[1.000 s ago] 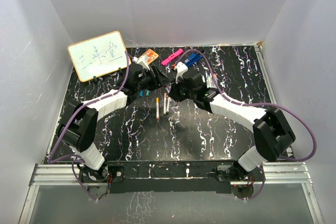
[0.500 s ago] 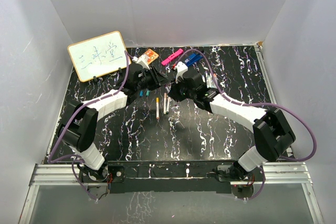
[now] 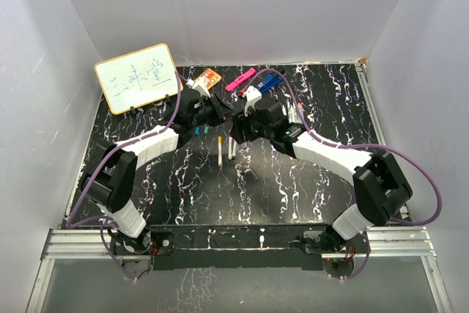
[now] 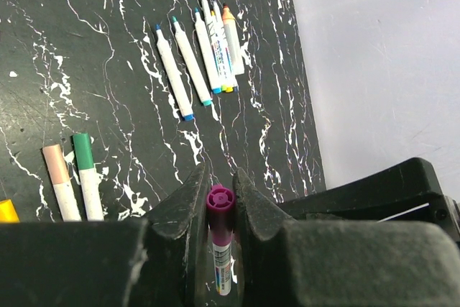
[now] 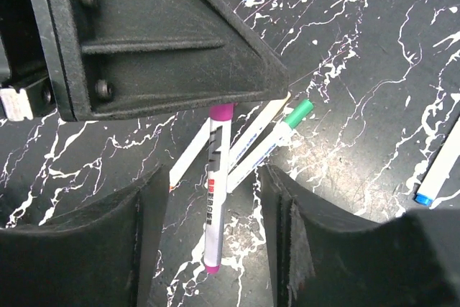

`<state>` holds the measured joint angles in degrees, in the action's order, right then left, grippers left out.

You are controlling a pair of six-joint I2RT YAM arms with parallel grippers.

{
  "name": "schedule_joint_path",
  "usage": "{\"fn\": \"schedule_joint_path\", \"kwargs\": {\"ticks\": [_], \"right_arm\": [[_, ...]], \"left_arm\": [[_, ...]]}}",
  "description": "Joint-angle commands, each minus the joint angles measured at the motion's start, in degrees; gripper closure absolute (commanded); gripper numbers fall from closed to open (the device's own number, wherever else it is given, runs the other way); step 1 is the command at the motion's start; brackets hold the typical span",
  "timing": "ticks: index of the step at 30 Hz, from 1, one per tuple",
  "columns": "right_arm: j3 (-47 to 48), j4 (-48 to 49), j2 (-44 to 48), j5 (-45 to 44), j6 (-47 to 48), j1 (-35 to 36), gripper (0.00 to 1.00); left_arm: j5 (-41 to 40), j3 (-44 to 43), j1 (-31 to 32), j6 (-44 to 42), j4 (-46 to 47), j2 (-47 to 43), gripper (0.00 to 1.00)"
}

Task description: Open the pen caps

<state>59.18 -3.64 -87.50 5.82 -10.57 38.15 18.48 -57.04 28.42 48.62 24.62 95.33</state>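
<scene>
We see the black, white-veined table (image 3: 183, 196) under both arms. Above its far middle, our left gripper (image 4: 219, 199) is clamped tight on the short purple plastic cap (image 4: 220, 210), a small tube with a hollow round end. The cap is seated on the thin white printed pen barrel (image 5: 214, 192), which hangs from it. Our right gripper (image 5: 212, 185) stands parted, its fingers on either side of the barrel without touching it. On the table lie a green cap (image 4: 83, 152) and a peach cap (image 4: 54, 163), each on a white pen.
</scene>
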Motion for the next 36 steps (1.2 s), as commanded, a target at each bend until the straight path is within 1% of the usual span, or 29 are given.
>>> {"fn": "schedule_joint_path", "kwargs": {"ticks": [1,5,7,9,14,17,19,22,26,36], "right_arm": [[1.91,4.01,0.79,-0.59,0.25,0.24,0.48],[2.8,4.08,-0.45,-0.5,0.02,0.22,0.48],[3.19,4.16,-0.93,-0.42,0.03,0.21,0.51],[3.46,4.17,-1.31,-0.37,0.02,0.23,0.56],[3.83,4.43,-1.89,-0.2,-0.13,0.24,0.73],[3.75,4.52,-1.97,-0.2,-0.22,0.17,0.87],[3.75,4.52,-1.91,-0.2,-0.3,0.19,0.99],[3.69,3.74,-2.01,-0.05,-0.27,0.24,1.0],[1.97,2.47,-1.45,0.52,-0.74,0.24,1.0],[-6.72,1.57,4.42,1.71,-2.56,0.19,1.0]], "left_arm": [[0.7,-1.05,0.81,-0.43,0.59,-1.15,1.0],[0.6,-1.58,1.25,-0.37,0.43,-1.02,1.0],[0.47,-1.75,1.46,-0.37,0.35,-1.14,1.0],[0.35,-1.76,1.68,-0.41,0.25,-1.23,1.0],[0.13,-1.76,1.89,-0.54,0.13,-1.53,1.0],[-0.17,-1.76,1.96,-0.71,-0.15,-1.69,1.0],[-0.48,-1.8,1.98,-0.88,-0.43,-1.74,1.0],[-1.85,-1.72,1.96,-1.39,-1.63,-2.3,1.0],[-6.32,-2.95,0.64,-2.2,-3.36,-3.24,1.0],[-9.16,-15.94,-7.76,-3.55,-6.14,0.99,1.0]]}}
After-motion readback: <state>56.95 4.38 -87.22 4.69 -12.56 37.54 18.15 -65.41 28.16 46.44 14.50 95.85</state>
